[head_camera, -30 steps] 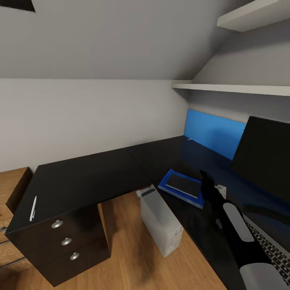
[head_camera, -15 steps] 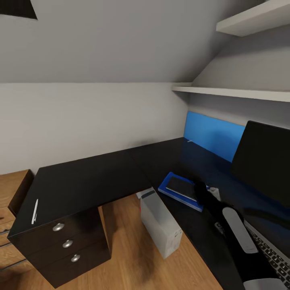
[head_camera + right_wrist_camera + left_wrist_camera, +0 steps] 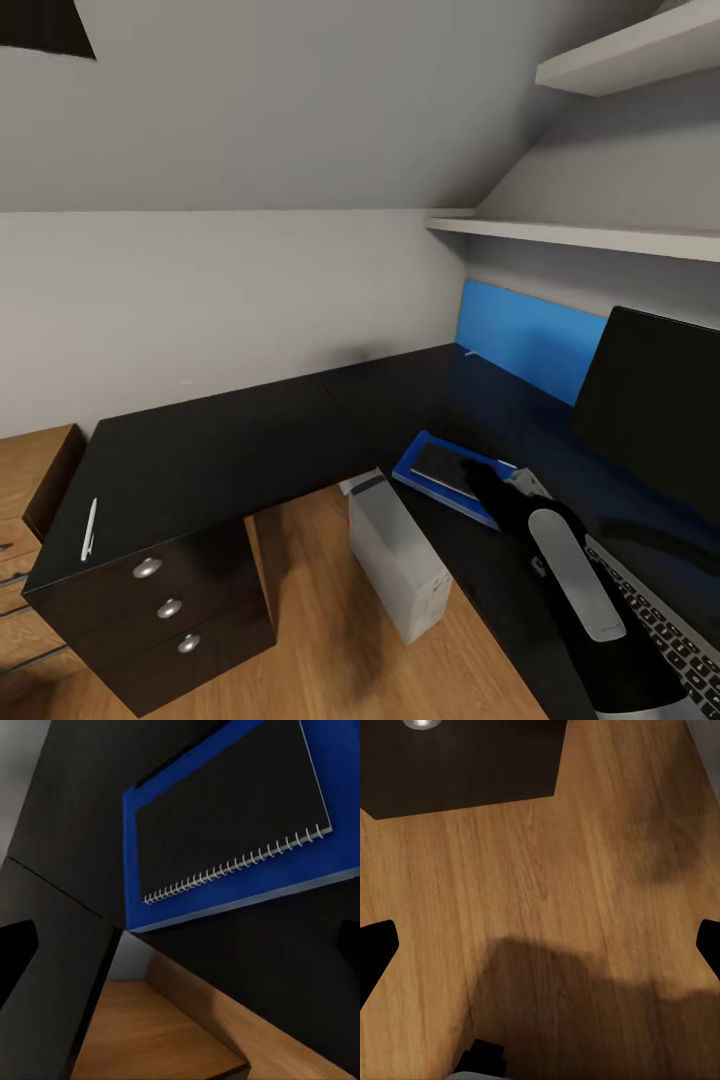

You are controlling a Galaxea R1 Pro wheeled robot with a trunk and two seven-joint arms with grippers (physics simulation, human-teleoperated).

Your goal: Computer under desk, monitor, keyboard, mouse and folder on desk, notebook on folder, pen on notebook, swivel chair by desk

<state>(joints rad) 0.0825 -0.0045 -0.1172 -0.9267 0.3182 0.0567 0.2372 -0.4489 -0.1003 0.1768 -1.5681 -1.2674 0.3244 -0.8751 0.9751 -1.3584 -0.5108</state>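
Observation:
The blue folder [image 3: 420, 471] lies on the black L-shaped desk [image 3: 230, 450], with the dark spiral-bound notebook [image 3: 447, 463] on top of it. My right gripper [image 3: 480, 478] hovers just over the notebook's end, open and empty. The right wrist view shows the notebook [image 3: 232, 817] and folder [image 3: 225, 907] close beyond the open gripper [image 3: 180, 945]. The white pen [image 3: 88, 528] lies at the desk's far left end. The grey computer [image 3: 398, 555] stands under the desk. Monitor [image 3: 655, 400] and keyboard [image 3: 660, 625] are at right. My left gripper [image 3: 540, 945] is open above the floor. Mouse and swivel chair are out of view.
A drawer unit with round silver knobs [image 3: 168, 608] carries the desk's left end; its dark front [image 3: 457, 765] also shows in the left wrist view. A blue wall panel [image 3: 530, 340] backs the desk. Two white shelves [image 3: 580, 235] hang above it. A wooden chest [image 3: 30, 470] stands at far left.
My right gripper has drawn back toward me and leftward, from beside the notebook's far end to over its near end. The head view has tilted slightly.

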